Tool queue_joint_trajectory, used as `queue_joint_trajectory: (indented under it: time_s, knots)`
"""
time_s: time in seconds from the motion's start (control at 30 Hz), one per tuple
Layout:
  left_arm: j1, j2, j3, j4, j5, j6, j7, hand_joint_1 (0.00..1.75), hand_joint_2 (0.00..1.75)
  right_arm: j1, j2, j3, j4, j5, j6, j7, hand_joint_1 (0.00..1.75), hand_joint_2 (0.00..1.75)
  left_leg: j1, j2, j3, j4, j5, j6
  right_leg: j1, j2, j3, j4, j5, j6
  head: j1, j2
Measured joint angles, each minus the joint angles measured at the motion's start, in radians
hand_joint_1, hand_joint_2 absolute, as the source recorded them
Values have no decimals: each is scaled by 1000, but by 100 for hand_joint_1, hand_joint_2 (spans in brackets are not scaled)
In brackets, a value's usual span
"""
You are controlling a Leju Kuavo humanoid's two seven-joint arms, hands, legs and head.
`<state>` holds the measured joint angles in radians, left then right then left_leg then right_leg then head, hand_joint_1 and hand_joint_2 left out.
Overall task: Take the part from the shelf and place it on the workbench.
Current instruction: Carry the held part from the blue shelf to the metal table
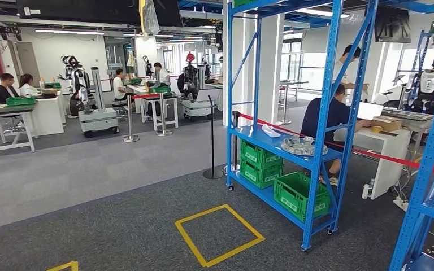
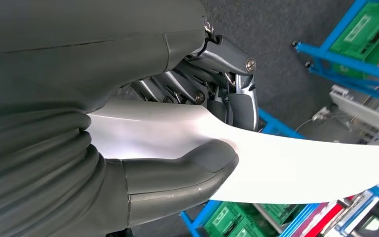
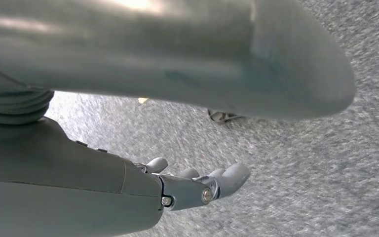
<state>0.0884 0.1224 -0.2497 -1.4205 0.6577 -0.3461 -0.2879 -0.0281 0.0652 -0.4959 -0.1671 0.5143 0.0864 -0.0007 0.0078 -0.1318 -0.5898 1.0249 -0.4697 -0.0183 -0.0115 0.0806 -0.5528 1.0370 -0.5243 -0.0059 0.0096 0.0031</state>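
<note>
Part [image 2: 296, 168], a thin white sheet-like piece, sits pinched between thumb and fingers of the left hand [image 2: 197, 133] mid-frame, right hand [image 3: 197, 185] hanging empty with fingers loosely apart; the one-sided pinch risks it slipping or swinging against the blue shelf [image 1: 311, 113].

The white part [image 2: 296, 163] is running off the picture's edge, its far end unseen; the left hand [image 2: 187, 123] is covering its near end; the right hand's fingers [image 3: 227, 177] are showing clearly enough, empty and loosely apart.
</note>
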Motion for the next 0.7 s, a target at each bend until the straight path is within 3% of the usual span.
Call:
queue_joint_trajectory:
  time_s: [0.07,0.1,0.13,0.2,0.27,0.3,0.33,0.37,0.43,0.5,0.57,0.6,0.63,0.7]
  knots:
    - [13,3,7,-24,-4,12,1,175,175,-9,1,3,0,1,0,-1,0,0,2,-16,-7,-5,2,-13,3,-23,2,-5,3,-12,-1,0]
    - [17,5,11,-35,-6,18,5,175,175,-13,1,3,0,1,-1,2,0,0,2,-3,-9,-1,0,-16,2,-35,4,-10,8,-20,-1,0]
    - [17,5,15,-46,-8,24,11,175,175,-17,2,3,0,0,-2,6,0,0,2,25,-17,18,-14,-19,0,-50,6,-16,13,-28,-2,0]
    - [10,4,21,-61,-14,35,26,175,175,-18,4,4,0,-3,-7,21,0,0,3,95,-62,118,-77,-26,-1,-83,8,-22,19,-38,-5,0]
    - [4,-1,25,-69,-25,40,41,175,175,-15,5,3,0,-7,-13,35,0,0,6,120,-117,245,-139,-38,0,-118,5,-22,19,-40,-5,0]
    - [4,-5,27,-71,-30,41,47,175,175,-14,7,3,0,-9,-15,40,0,0,9,122,-127,274,-147,-42,1,-134,5,-21,18,-39,-5,0]
    - [4,-8,30,-72,-36,41,52,175,175,-13,8,3,0,-12,-17,44,0,0,12,126,-118,265,-136,-45,0,-149,4,-21,18,-38,-5,0]
    - [4,-11,33,-73,-41,41,56,175,175,-12,10,3,0,-14,-19,47,0,0,15,134,-88,218,-111,-47,0,-163,5,-20,17,-35,-6,0]
    - [3,-20,38,-76,-48,40,63,175,175,-11,13,3,0,-20,-20,50,0,0,19,184,-5,77,-56,-48,2,-187,10,-15,11,-23,-6,0]
    - [1,-30,40,-77,-55,37,68,175,175,-10,14,3,0,-24,-20,51,0,0,17,219,33,5,-30,-36,5,-207,18,-11,4,-6,-5,0]
    - [0,-36,43,-77,-59,34,69,175,175,-10,15,2,0,-26,-20,52,0,0,12,200,28,4,-26,-16,2,-229,28,-16,1,10,-4,0]
    - [-1,-38,45,-76,-60,32,69,175,175,-10,16,2,0,-26,-19,51,0,0,12,187,28,1,-23,-8,-1,-222,32,-15,-3,18,-3,0]
    - [-3,-40,47,-75,-60,30,68,175,175,-11,17,2,0,-26,-17,48,0,0,13,174,29,-1,-19,0,-5,-197,29,1,-16,24,-2,0]
    - [-12,-46,50,-70,-62,24,64,175,175,-8,17,2,0,-25,-14,44,0,0,14,145,29,-4,-12,11,-8,-122,-11,92,-70,30,0,0]
